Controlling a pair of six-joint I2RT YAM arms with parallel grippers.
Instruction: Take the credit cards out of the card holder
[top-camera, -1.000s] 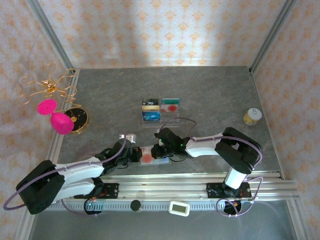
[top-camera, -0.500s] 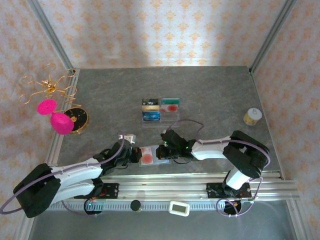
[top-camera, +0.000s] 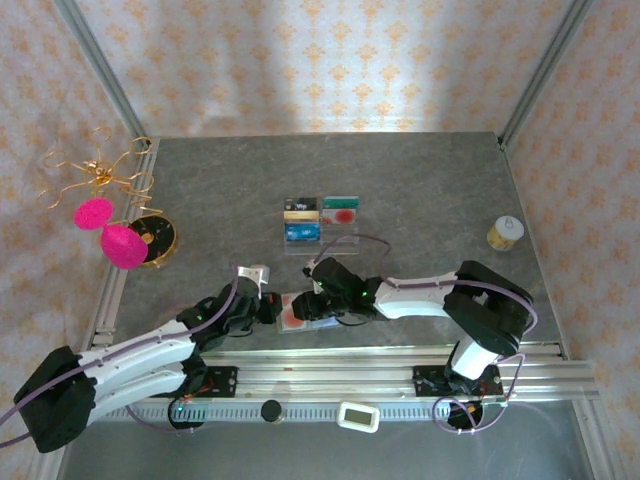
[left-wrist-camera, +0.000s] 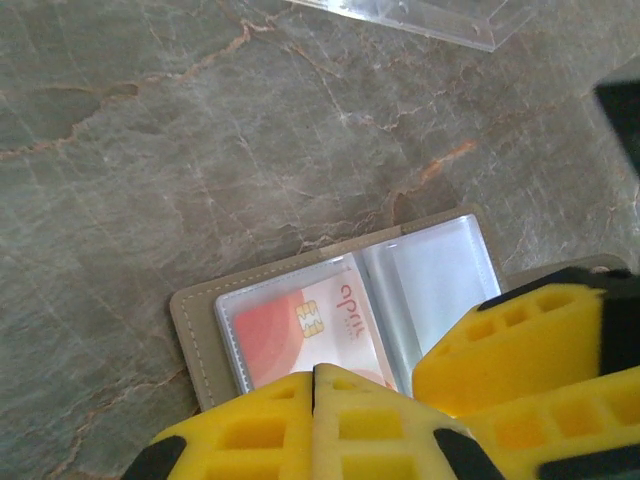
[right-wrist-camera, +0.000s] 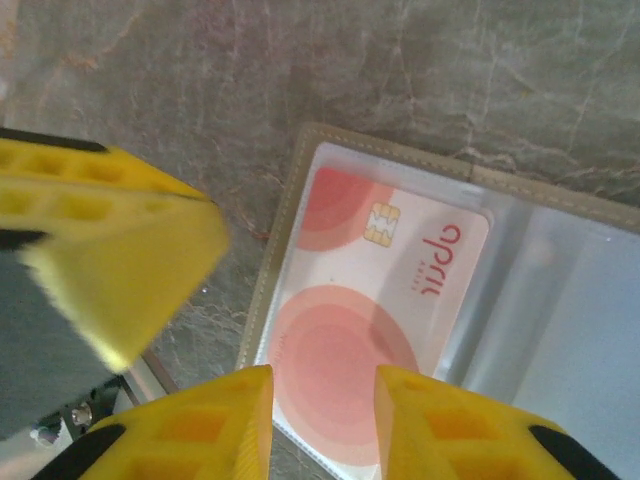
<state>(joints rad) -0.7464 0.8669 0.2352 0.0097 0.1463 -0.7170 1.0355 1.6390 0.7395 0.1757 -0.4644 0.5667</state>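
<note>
Where it lies open, the card holder (left-wrist-camera: 437, 268) runs left-right.

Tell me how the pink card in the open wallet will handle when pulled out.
The card looks thin, flat and glossy, so it is probably stiff, light and slippery. It seems tucked in a clear pocket of the wallet, so it may drag.

A robot test booth: aluminium-framed patterned walls (top-camera: 330, 60) around a stone-look table (top-camera: 430, 180).

One card holder (left-wrist-camera: 190, 330), one red-blotched card (right-wrist-camera: 370, 300) inside; one acrylic tray (top-camera: 340, 238) with four or five cards (top-camera: 302, 232); one small jar (top-camera: 505, 233); two pink puffs (top-camera: 122, 245).
</note>
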